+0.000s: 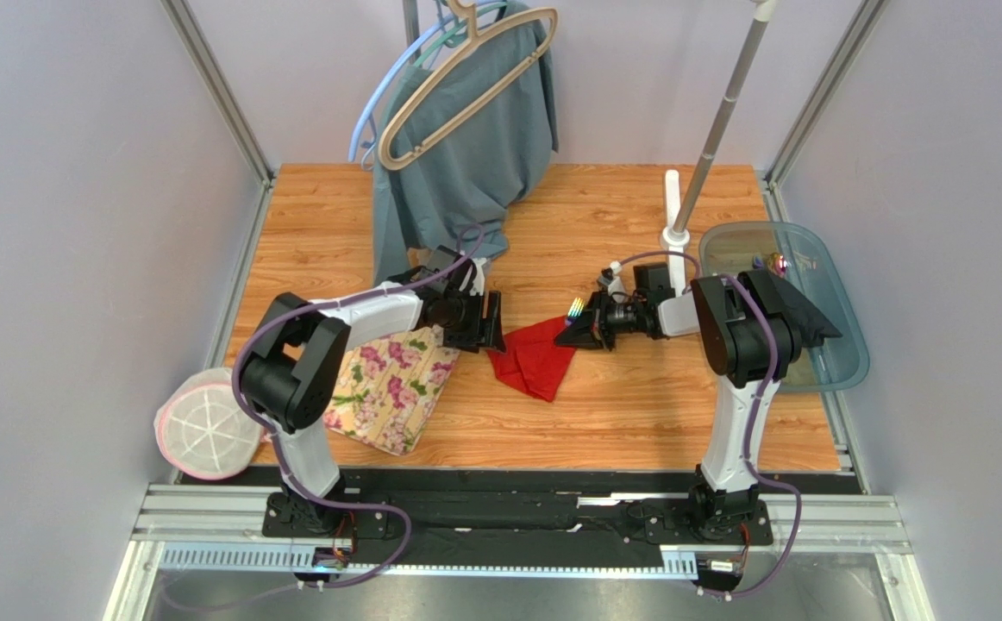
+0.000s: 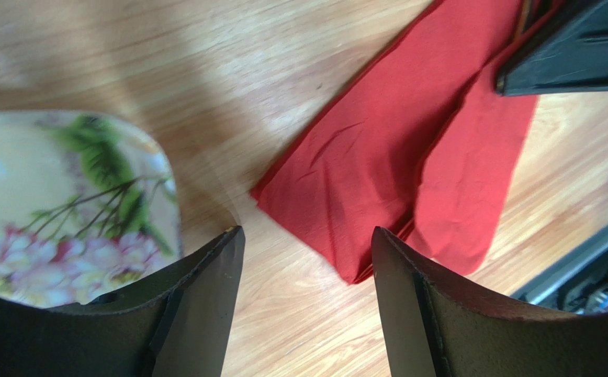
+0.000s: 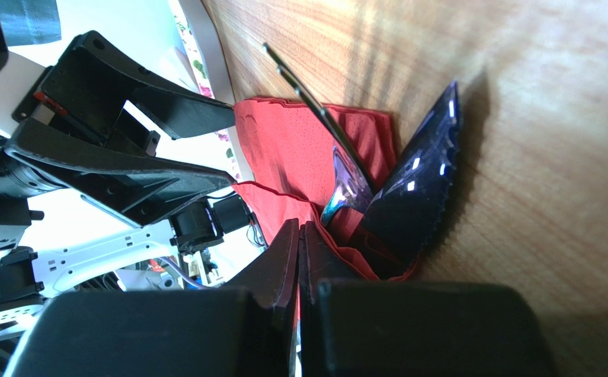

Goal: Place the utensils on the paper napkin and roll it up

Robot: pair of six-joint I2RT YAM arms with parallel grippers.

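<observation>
Red and folded over on itself, the paper napkin [image 1: 532,365] lies on the wooden table [image 2: 205,63]. The utensils [image 3: 417,188] rest at the napkin's corner nearest the right gripper [image 3: 299,228], partly poking past its edge. That gripper's 2 fingers are pressed tight together. A sliver of red seems caught between them, but I cannot tell for sure. The left gripper [image 2: 307,236] hangs just beside the napkin's opposite end, fingers wide with nothing between them. The floral mat [image 2: 63,196] lies beyond it, away from the napkin.

Rolling looks like the step in hand. To do it well, the left fingers should take the napkin's loose fold low and flat while the right pins the cutlery so nothing slides out.

Folds cover the handles, so the number of utensils is unclear. Nor is it clear whether the napkin wraps them or merely drapes over.
</observation>
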